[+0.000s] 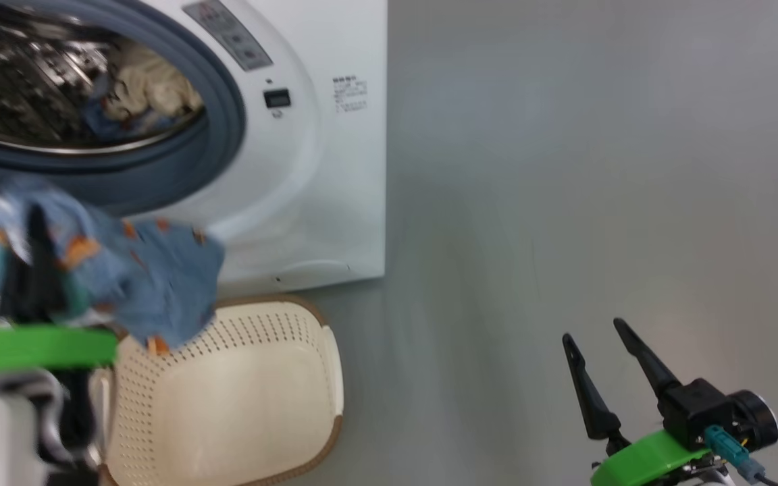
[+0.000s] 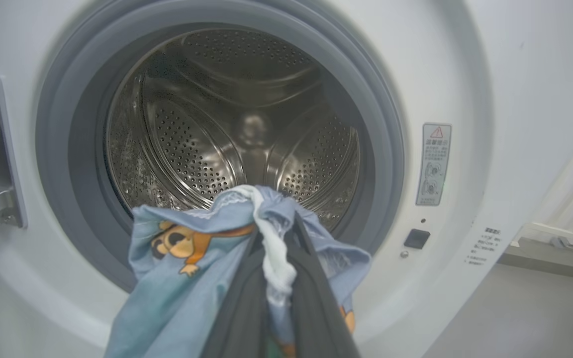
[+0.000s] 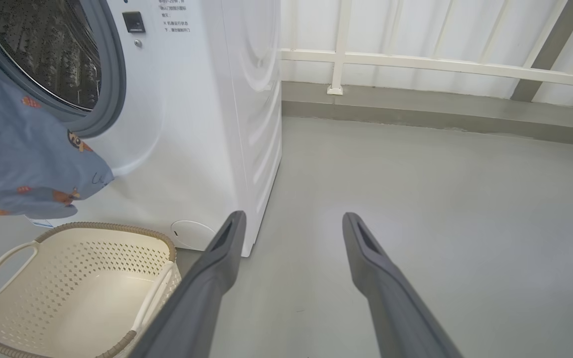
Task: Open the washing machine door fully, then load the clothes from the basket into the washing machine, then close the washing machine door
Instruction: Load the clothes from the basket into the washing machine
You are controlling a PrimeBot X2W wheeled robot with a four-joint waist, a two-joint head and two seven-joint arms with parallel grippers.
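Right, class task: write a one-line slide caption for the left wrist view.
Left gripper holds a blue printed garment in front of the open washing machine drum.

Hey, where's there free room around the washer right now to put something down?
The basket is bare inside, and the grey floor right of the washing machine is free up to the open right tool. Crowded: the front of the drum, where the left tool holds the blue garment, with a cream garment inside.
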